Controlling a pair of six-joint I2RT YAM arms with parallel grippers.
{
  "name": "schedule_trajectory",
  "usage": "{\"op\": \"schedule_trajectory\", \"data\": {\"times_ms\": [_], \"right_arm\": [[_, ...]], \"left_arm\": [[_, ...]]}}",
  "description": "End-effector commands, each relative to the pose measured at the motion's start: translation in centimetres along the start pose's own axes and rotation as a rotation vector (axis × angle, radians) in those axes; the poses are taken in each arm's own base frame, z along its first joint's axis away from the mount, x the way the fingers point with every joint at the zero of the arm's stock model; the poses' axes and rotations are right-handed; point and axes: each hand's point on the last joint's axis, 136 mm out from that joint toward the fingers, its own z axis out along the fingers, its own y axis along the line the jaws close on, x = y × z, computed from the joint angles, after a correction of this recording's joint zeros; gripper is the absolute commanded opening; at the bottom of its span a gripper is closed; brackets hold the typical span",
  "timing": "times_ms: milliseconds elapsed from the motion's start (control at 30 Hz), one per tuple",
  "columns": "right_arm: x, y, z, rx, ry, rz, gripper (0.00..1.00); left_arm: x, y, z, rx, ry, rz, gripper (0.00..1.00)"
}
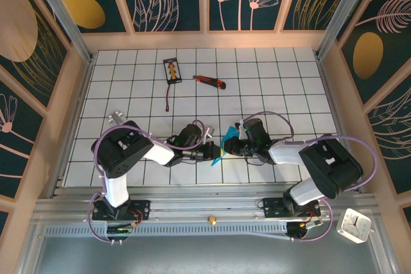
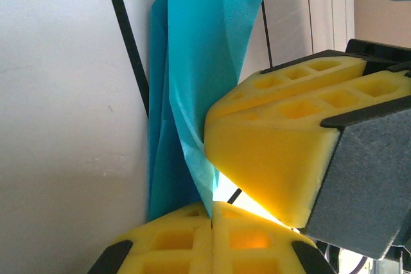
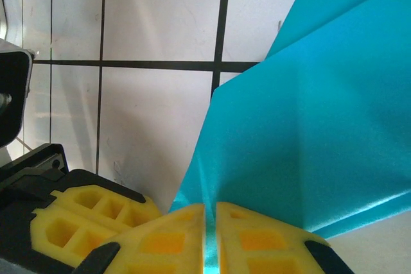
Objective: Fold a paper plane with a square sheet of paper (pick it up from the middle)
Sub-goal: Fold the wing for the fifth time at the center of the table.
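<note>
The left pincer (image 2: 212,230) sits at the bottom of its wrist frame, yellow pads closed on the lower edge of the creased cyan paper (image 2: 192,62). The right pincer (image 3: 210,239) is still closing on it. From above, the paper stands between both pincers, just below frame centre, over the table (image 1: 270,81) — a knife (image 1: 210,82) lies upper centre.

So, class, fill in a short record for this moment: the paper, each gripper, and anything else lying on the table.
paper: cyan, creased, pinched by the left gripper only
left gripper: shut on the paper
right gripper: still closing on the paper
utility knife: red and black, lying on the table farther back, apart from both arms
</note>
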Motion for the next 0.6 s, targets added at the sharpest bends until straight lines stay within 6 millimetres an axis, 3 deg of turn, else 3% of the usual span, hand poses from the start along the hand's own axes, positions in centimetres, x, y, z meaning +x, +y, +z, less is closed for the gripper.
{"op": "schedule_trajectory", "data": {"times_ms": [0, 333, 567], "right_arm": [[0.5, -2.3, 0.2, 0.09, 0.018, 0.029, 0.14], [1.3, -4.5, 0.2, 0.171, 0.057, 0.08, 0.13], [1.8, -4.9, 0.2, 0.183, 0.075, 0.093, 0.13]], "left_arm": [[4.0, 5.0, 0.3, -0.165, 0.131, -0.1, 0.0], [3.6, 4.5, 0.2, -0.163, 0.126, -0.097, 0.0], [2.4, 2.6, -0.6, -0.153, 0.093, -0.063, 0.2]]}}
